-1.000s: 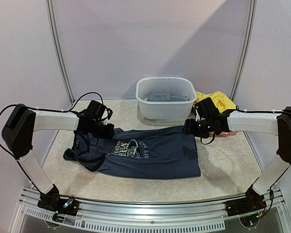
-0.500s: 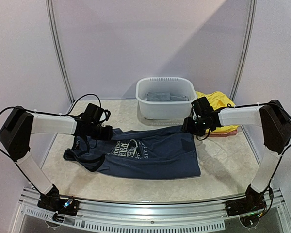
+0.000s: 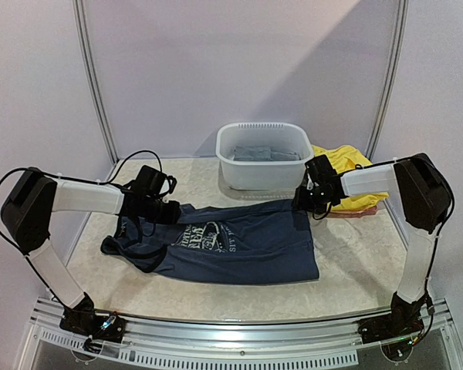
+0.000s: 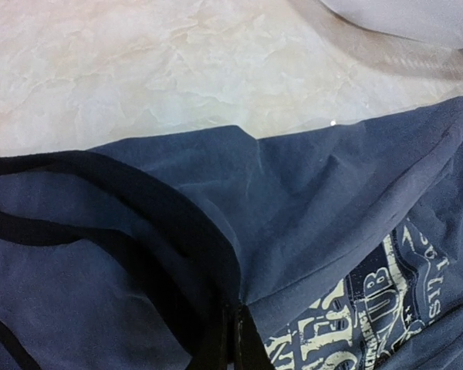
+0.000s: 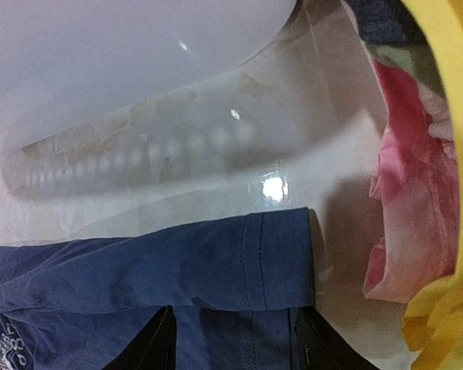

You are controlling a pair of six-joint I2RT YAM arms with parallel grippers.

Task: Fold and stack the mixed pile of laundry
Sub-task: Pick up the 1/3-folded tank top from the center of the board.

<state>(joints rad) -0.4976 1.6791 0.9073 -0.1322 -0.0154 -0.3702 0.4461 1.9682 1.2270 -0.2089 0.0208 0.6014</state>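
A navy tank top (image 3: 239, 243) with a white chest print lies spread flat on the table. My left gripper (image 3: 168, 210) is at its far left edge by the shoulder straps. In the left wrist view the gripper (image 4: 235, 343) is shut, pinching a fold of the navy fabric (image 4: 316, 193). My right gripper (image 3: 305, 202) is at the far right hem corner. In the right wrist view it (image 5: 231, 343) is open, its fingers either side of the folded hem (image 5: 247, 262). A yellow garment (image 3: 343, 160) and a pink one (image 5: 409, 231) lie at the right.
A white plastic basin (image 3: 262, 177) stands at the back centre just beyond the tank top, with a grey garment (image 3: 261, 153) inside. Its wall (image 5: 123, 46) is close ahead of my right gripper. Straight silver rails rise at both back sides.
My right arm has swung its elbow up and back, and the gripper has shifted slightly toward the tank top's far right corner. The left arm and the tank top have hardly moved.
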